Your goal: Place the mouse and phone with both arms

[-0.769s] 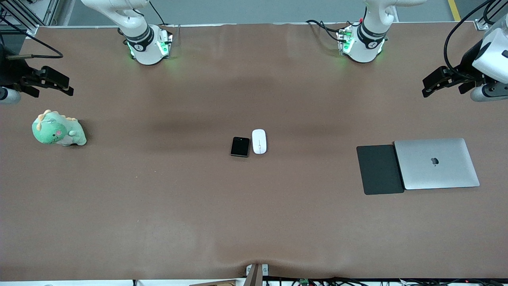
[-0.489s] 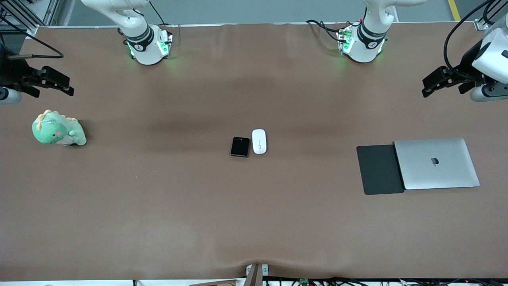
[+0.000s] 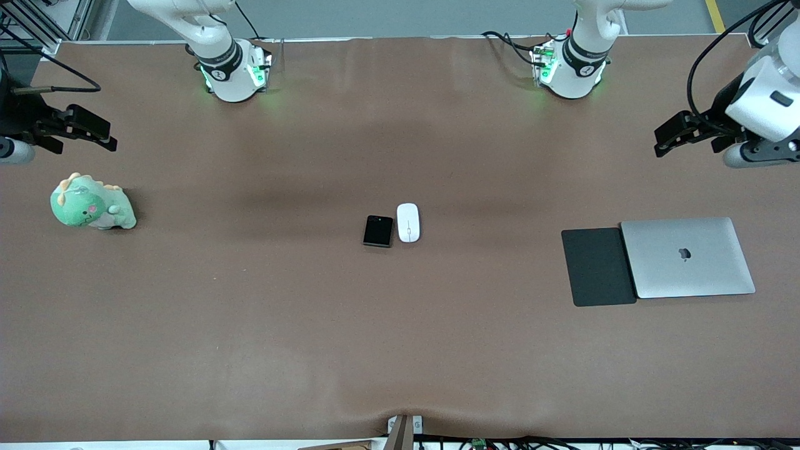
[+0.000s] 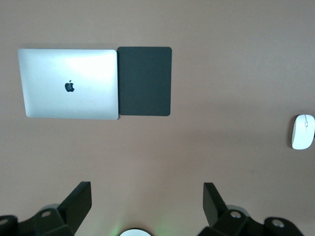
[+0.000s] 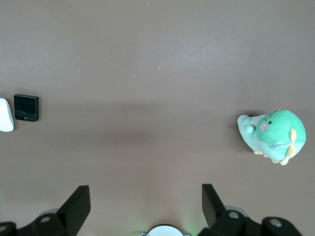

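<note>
Brown worktop [image 3: 250,325] carrying, at the left arm's end, a closed silver laptop [image 3: 687,257] with a matte black pad [image 3: 597,267] touching its edge; at the right arm's end, a green plush dinosaur [image 3: 92,204]. At the worktop's centre lie the phone [image 3: 378,231] and, at its 3 o'clock in the front view, the mouse [image 3: 408,222], just beside it and apart. Left gripper [image 3: 672,134] hangs over the worktop at the laptop's 12 o'clock, fingers [image 4: 76,202] spread and empty; right gripper [image 3: 94,132] waits above the dinosaur, fingers [image 5: 77,204] likewise spread. Both items look light, rigid and slippery; the mouse's domed shell suggests gripping across its long flanks, the thin phone across its side edges.
</note>
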You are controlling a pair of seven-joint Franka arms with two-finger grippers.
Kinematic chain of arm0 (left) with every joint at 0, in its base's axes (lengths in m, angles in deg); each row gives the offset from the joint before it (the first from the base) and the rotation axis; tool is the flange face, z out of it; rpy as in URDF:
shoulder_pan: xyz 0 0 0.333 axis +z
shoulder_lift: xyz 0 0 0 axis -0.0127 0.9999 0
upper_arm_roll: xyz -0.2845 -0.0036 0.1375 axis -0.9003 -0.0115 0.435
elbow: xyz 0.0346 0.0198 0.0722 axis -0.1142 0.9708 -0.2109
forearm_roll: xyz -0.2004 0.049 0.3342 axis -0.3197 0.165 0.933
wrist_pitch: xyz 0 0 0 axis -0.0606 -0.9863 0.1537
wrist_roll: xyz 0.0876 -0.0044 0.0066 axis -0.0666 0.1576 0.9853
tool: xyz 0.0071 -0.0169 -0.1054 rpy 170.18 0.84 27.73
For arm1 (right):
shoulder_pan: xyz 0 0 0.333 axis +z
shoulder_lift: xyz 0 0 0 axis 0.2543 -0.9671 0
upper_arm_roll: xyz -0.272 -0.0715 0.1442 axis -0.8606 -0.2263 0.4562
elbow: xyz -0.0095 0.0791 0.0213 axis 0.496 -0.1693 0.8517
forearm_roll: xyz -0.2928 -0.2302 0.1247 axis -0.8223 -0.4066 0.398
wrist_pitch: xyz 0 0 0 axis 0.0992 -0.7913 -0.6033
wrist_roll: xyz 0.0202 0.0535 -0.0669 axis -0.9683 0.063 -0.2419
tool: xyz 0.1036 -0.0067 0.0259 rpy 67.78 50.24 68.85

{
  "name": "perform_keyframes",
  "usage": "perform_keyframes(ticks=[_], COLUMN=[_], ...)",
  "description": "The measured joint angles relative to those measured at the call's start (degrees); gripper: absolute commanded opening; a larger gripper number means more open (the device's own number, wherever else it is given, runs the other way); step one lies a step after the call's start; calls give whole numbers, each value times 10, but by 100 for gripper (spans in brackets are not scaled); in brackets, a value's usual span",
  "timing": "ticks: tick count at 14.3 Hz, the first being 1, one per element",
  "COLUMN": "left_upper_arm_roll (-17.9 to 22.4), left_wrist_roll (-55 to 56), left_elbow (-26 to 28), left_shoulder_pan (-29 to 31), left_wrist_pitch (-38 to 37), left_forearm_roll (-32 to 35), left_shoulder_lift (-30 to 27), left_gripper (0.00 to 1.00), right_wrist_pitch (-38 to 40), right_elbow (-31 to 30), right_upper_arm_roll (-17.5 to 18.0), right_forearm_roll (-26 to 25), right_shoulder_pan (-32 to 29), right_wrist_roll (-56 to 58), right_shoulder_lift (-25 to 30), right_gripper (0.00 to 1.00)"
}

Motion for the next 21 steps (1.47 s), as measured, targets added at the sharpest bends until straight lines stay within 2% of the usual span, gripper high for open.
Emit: perform_keyframes(ticks=[4, 8, 10, 16, 21], left_upper_arm_roll=[-36, -114, -136, -140, -141], left_wrist_roll=[51, 177, 201, 307, 373], left_elbow=[2, 30, 40, 43, 41], left_shoulder_pan=[-23, -38, -47, -119, -170], left_wrist_pitch=[18, 93, 129, 259, 347], left_forearm_roll=[0, 0, 0, 2, 32], left_shoulder_lift=[41, 83, 112, 216, 290], left_gripper=[100, 100, 100, 100, 100], right_wrist_pitch=[-3, -5, -5, -11, -11], right_elbow=[0, 1, 1, 1, 1], right_upper_arm_roll=[0, 1, 1, 2, 2], right_forearm_roll=[0, 0, 0, 0, 0], right_shoulder_pan=[0, 0, 0, 0, 1], right_wrist_roll=[0, 0, 0, 0, 0], right_shoulder_lift=[-1, -1, -1, -1, -1], right_gripper=[100, 100, 100, 100, 100])
